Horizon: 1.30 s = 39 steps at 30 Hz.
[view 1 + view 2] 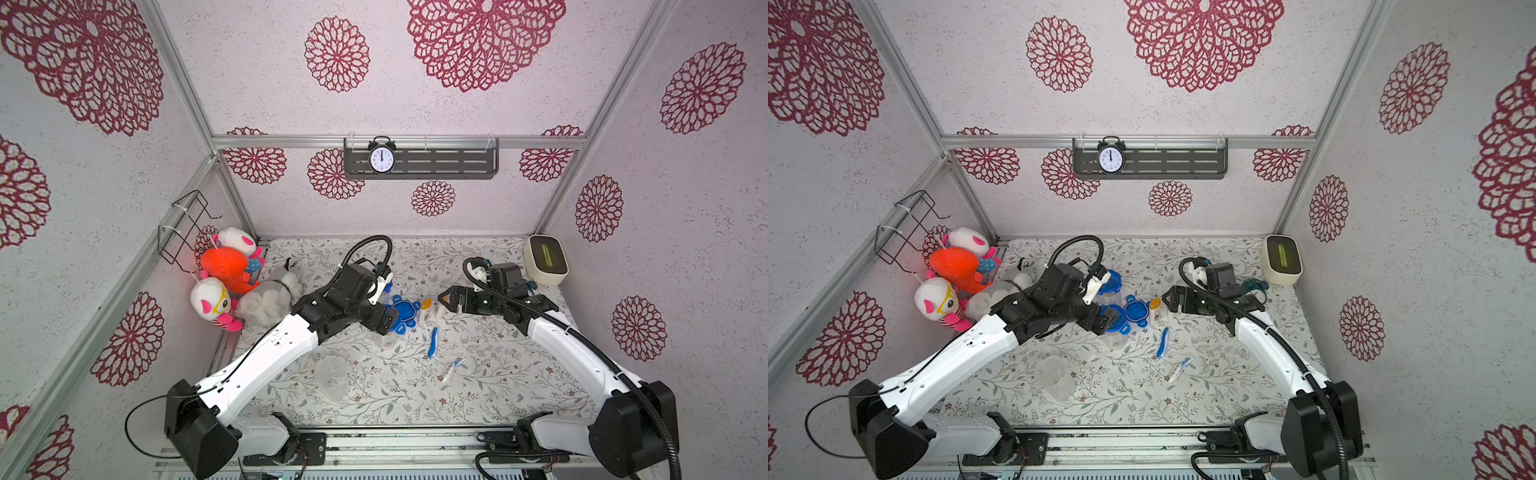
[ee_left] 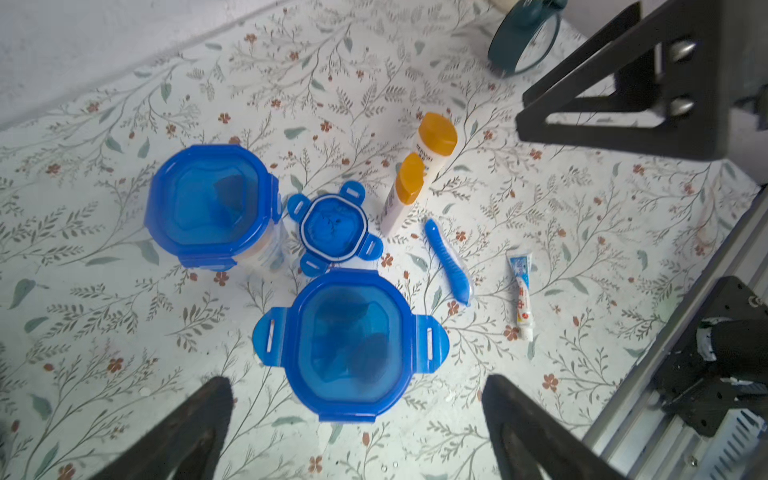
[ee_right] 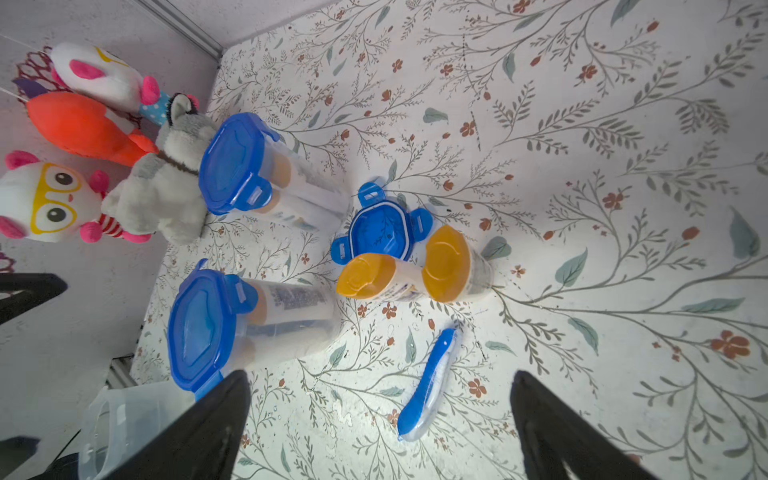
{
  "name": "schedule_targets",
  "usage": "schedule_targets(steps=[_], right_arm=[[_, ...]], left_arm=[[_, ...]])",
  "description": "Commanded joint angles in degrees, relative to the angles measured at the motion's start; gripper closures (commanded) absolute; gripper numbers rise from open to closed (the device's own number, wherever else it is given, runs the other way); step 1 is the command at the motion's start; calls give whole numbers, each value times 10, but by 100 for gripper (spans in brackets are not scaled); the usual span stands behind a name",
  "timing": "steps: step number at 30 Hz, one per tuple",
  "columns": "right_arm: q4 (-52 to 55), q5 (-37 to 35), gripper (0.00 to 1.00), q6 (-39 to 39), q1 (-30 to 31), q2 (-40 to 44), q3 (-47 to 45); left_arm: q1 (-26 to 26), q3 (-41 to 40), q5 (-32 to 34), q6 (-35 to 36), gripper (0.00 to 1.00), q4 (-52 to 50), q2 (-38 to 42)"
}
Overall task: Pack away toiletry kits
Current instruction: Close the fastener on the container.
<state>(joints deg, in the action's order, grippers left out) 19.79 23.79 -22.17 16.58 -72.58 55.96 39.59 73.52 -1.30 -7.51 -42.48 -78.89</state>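
Left tool [image 2: 357, 384] released, jaws wide, over 1 lidded cup [image 2: 351, 345]; 2nd lidded cup [image 2: 210, 203] near. Right tool [image 3: 382, 378] released, empty. Loose lid [image 2: 332, 226], toothbrush [image 2: 449, 262] and toothpaste tube [image 2: 521, 291] lie on the surface [image 2: 124, 332]. 2 bottles [image 2: 432, 141] stand beside the lid. Open cup [image 1: 331, 376] stands well apart.
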Motion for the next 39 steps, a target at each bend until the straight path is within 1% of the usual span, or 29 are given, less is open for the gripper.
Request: schedule_targets(steps=[1,5,10,17,23,29,33,39], right_arm=[[-45,80,1,2,-28,35,3],[-54,105,1,3,-53,44,-5],[-58,117,1,2,-61,51,-12],[-66,127,1,-4,-63,54,-15],[-65,132,1,-7,-64,55,-16],[-66,137,1,-8,-66,57,-19],[-65,142,1,-6,-68,60,-21],[-65,148,1,-6,-75,63,-28]], left_arm=[[3,50,-5,31,2,-106,-31],[3,88,-33,35,2,-138,-69],[4,118,-45,32,2,-162,-116],[8,128,-20,47,2,-157,-153],[17,142,18,47,2,-176,-188],[18,135,27,34,2,-156,-195],[20,134,18,28,2,-148,-203],[30,124,23,22,2,-144,-215]])
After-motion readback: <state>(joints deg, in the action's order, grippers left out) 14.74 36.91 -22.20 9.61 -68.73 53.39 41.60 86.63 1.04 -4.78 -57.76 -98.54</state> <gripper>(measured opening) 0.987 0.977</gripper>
